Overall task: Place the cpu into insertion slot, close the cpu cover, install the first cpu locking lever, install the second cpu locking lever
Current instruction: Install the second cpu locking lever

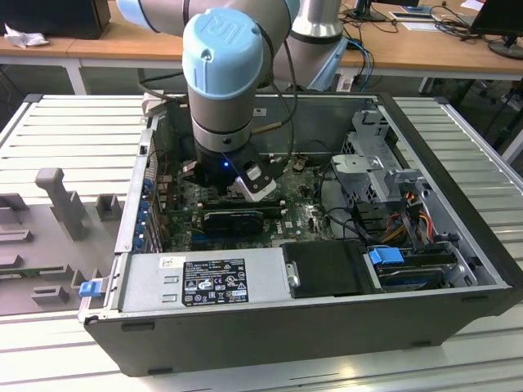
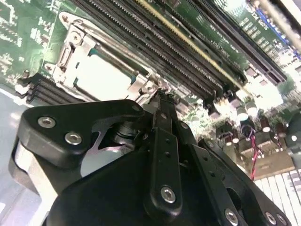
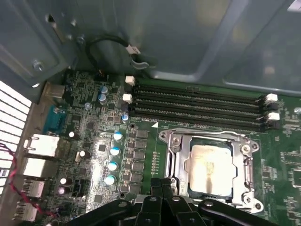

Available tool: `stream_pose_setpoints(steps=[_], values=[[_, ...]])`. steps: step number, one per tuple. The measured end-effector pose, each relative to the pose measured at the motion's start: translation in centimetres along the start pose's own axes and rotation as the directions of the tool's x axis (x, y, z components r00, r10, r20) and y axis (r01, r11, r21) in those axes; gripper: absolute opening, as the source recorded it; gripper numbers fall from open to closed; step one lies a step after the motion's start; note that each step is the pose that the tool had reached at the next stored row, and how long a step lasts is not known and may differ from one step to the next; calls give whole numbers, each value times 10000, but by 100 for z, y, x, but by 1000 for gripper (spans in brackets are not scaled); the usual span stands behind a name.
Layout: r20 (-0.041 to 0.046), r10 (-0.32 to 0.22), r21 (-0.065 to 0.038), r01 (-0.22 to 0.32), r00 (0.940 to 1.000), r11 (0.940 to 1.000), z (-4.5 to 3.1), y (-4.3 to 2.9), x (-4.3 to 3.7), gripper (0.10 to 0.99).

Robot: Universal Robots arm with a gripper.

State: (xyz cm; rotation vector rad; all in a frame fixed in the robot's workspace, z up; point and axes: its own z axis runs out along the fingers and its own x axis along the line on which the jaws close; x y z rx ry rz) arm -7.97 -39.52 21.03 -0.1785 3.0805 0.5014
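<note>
The cpu [image 3: 208,165] lies flat in the insertion slot [image 3: 184,182], pale tan-silver, also seen in the second wrist view [image 2: 100,78]. The cpu cover [image 3: 175,155], a silvery frame, lies down around the chip with the chip showing through its cut-out. My gripper [image 3: 161,182] is shut, its black fingertips pressed together at the socket's edge. In the second wrist view the gripper [image 2: 162,100] points at the socket's corner, where thin metal parts [image 2: 151,87] stick out. Whether it touches them I cannot tell.
Long black memory slots [image 3: 197,101] run beside the socket. The arm's wrist [image 1: 225,155] hangs inside the open computer case [image 1: 458,163], over the green motherboard [image 1: 302,216]. A grey power supply box [image 1: 204,282] and cable bundles [image 1: 409,216] lie nearby.
</note>
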Motion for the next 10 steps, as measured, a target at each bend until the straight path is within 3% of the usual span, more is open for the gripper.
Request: stream_pose_setpoints(steps=[7, 10], values=[[0, 1, 13, -1, 10000, 10000, -224, 76, -8, 106], [0, 1, 11, -1, 10000, 10000, -274, 92, -9, 106]])
